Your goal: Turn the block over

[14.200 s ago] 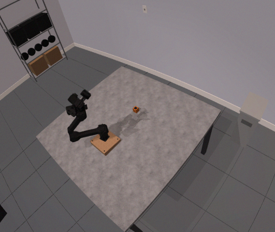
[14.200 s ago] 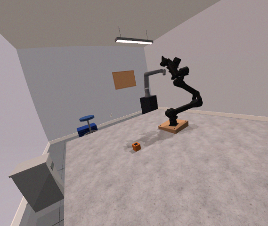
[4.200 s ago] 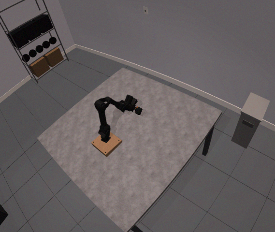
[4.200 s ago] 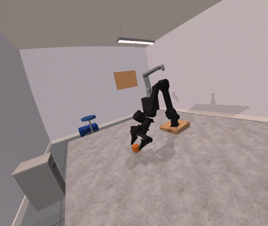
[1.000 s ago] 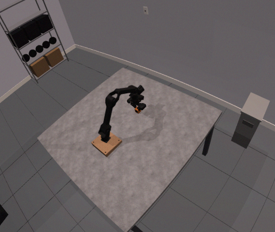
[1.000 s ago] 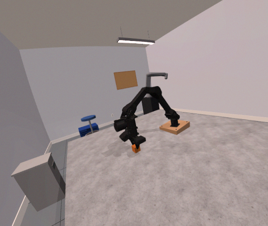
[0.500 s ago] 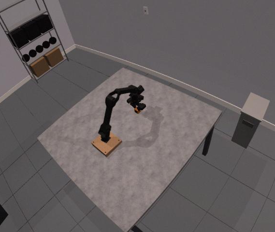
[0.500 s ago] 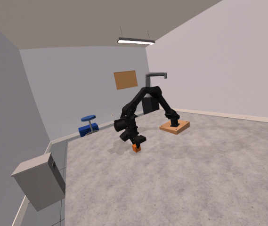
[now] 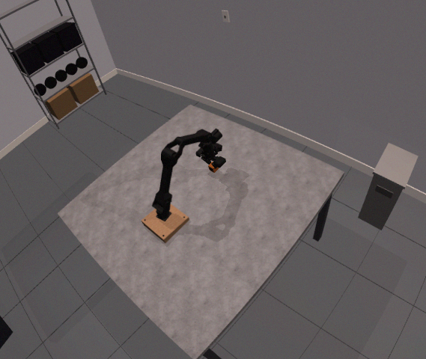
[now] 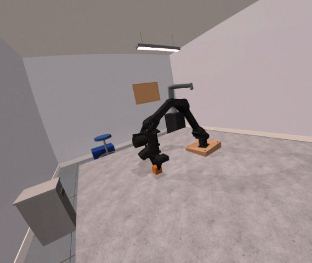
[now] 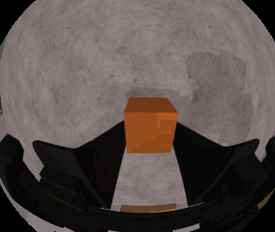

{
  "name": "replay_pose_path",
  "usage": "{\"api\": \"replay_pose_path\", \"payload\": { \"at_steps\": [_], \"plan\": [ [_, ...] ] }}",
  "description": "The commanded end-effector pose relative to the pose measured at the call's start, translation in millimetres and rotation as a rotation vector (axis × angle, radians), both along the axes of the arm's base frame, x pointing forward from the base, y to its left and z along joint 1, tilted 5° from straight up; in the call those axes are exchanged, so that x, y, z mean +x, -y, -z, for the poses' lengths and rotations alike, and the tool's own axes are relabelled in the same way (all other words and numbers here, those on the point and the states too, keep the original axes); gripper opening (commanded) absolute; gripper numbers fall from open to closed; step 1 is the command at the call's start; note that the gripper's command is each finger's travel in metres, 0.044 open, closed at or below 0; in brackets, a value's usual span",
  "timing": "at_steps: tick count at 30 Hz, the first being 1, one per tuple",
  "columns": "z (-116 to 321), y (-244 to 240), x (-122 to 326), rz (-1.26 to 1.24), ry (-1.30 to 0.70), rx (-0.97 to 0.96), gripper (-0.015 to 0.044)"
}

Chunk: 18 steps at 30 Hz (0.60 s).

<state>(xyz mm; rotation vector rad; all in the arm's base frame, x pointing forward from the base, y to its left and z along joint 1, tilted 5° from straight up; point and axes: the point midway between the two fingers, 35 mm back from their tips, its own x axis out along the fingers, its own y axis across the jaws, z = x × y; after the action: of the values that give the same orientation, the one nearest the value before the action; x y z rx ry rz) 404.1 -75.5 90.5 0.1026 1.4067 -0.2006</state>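
Observation:
The orange block (image 9: 213, 167) (image 10: 156, 170) (image 11: 149, 130) is between the two black fingertips of my gripper (image 9: 213, 165) (image 10: 157, 166) (image 11: 150, 130). The gripper is shut on it, one finger at each side in the wrist view, and points down. The block appears slightly above the grey table (image 9: 220, 286) (image 10: 178, 226) (image 11: 79, 63), with a shadow beneath it in the exterior view. Two plain orange faces show in the wrist view; one has a lighter patch that may be light or shadow. I cannot tell which side is marked. The underside is hidden.
The arm's wooden base (image 9: 174, 221) (image 10: 194, 148) (image 11: 148, 208) stands on the table. A grey cabinet (image 9: 384, 193) (image 10: 46, 215) stands on the floor beyond one table edge. A shelf rack (image 9: 31, 74) is against the wall, and a blue stool (image 10: 102, 137) is behind the table.

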Motion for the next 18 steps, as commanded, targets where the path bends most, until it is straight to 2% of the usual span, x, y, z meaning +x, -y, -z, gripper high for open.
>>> {"api": "replay_pose_path", "payload": {
  "at_steps": [1,18],
  "plan": [
    [0.6,-0.6,-0.2,-0.007,0.051,-0.008,0.0],
    [5.8,-0.4,0.2,-0.018,0.278,-0.054,0.0]
  ]
}}
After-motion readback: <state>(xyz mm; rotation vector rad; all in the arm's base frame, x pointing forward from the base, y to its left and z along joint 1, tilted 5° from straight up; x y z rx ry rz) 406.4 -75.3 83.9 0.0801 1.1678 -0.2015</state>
